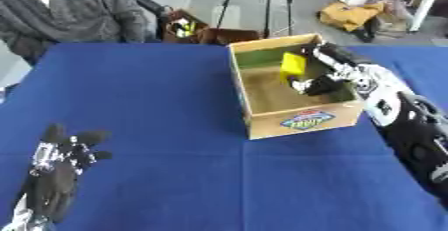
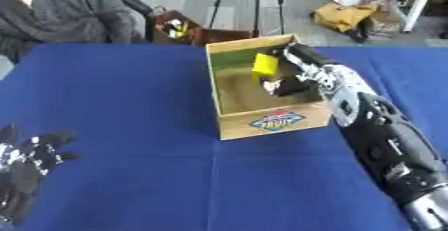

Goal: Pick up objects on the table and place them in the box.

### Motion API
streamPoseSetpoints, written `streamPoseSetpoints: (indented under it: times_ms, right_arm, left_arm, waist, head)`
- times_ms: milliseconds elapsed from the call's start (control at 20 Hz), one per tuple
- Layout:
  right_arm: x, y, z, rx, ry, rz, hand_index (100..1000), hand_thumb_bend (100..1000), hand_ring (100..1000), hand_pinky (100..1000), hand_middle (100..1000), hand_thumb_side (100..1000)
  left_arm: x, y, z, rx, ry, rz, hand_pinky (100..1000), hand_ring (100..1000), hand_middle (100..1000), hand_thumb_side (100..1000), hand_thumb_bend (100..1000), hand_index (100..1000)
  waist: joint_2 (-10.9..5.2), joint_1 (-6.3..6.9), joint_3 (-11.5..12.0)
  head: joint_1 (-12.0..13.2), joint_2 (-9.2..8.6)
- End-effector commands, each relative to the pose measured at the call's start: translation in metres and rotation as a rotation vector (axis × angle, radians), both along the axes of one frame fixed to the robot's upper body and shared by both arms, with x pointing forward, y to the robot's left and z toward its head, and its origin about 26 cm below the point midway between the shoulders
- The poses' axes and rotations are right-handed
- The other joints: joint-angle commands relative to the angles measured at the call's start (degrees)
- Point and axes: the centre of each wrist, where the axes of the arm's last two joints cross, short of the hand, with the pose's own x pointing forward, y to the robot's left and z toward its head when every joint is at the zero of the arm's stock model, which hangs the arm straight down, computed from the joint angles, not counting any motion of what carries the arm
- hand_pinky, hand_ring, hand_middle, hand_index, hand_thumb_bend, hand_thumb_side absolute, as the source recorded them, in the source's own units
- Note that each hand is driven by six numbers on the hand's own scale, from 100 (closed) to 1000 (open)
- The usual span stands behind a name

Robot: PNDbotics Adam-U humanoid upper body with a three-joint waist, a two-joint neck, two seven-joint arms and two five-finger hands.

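The right robot hand (image 1: 325, 77) is reached over the box's (image 1: 302, 121) right wall and down into the cavity, with a yellow block (image 1: 293, 65) just released from thumb and fingers. The block is dropping free inside the box, above the floor and toward the far wall; whether it touches the floor or the wall cannot be settled from these views, but it appears to be clear.

The box stands open-topped on the blue bench (image 1: 149, 100), a printed label on its near face. No other loose object is seen on the bench.

The left robot hand (image 1: 59, 165) hovers near the lower left corner of the bench, fingers spread and relaxed, nothing held.

Step in hand, as judged: release of the block into the box.
- The fingers should be kept away from the right wall, which the wrist is crowding; the box could be dragged if the forearm is swung sideways.
- The hand should be withdrawn straight upward, clear of the rim, before it is carried back over the bench.

Orientation: the block's long axis is roughly upright, tilted a little. A broad yellow face is turned toward the camera.
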Motion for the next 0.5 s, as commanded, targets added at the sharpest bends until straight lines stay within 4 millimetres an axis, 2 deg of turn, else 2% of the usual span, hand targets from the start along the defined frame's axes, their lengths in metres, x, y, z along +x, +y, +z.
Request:
streamPoseSetpoints:
  times_ms: [50, 100, 150, 250, 400, 500]
  right_arm:
    - [0.003, 0.004, 0.017, -0.091, -0.002, 0.036, 923, 505, 950, 944, 929, 598]
    - [0.002, 0.005, 0.019, -0.104, -0.001, 0.043, 923, 505, 950, 944, 929, 598]
    - [0.002, 0.005, 0.021, -0.112, -0.002, 0.046, 952, 689, 979, 961, 967, 608]
    - [0.001, 0.006, 0.028, -0.113, -0.032, 0.043, 964, 822, 990, 959, 974, 640]
    - [-0.002, 0.006, 0.037, -0.089, -0.090, 0.027, 972, 864, 1000, 962, 984, 667]
    - [-0.004, 0.007, 0.041, -0.066, -0.124, 0.016, 964, 860, 992, 950, 976, 667]
  left_arm:
    - [0.001, -0.002, 0.010, -0.002, -0.036, -0.015, 730, 867, 707, 1000, 414, 657]
    - [0.001, -0.002, 0.010, -0.002, -0.037, -0.015, 730, 867, 707, 1000, 414, 657]
    - [0.001, -0.002, 0.010, -0.002, -0.037, -0.014, 730, 867, 707, 1000, 415, 657]
    - [0.002, -0.002, 0.010, -0.002, -0.036, -0.012, 730, 867, 706, 1000, 416, 657]
    - [0.001, -0.001, 0.010, 0.000, -0.034, -0.007, 730, 866, 706, 1000, 419, 657]
    - [0.001, 0.000, 0.009, 0.000, -0.033, -0.005, 730, 866, 706, 1000, 420, 657]
  waist:
    - [-0.70, 0.06, -0.30]
    - [-0.67, 0.05, -0.44]
    - [-0.64, 0.03, -0.59]
    - [-0.58, -0.13, -1.34]
    - [-0.66, -0.32, -2.37]
    - [-0.73, -0.41, -2.83]
  head:
    - [-0.15, -0.66]
    - [-0.08, -0.67]
    - [-0.03, -0.68]
    - [0.30, -0.69]
    - [0.65, -0.76]
    - [0.78, -0.78]
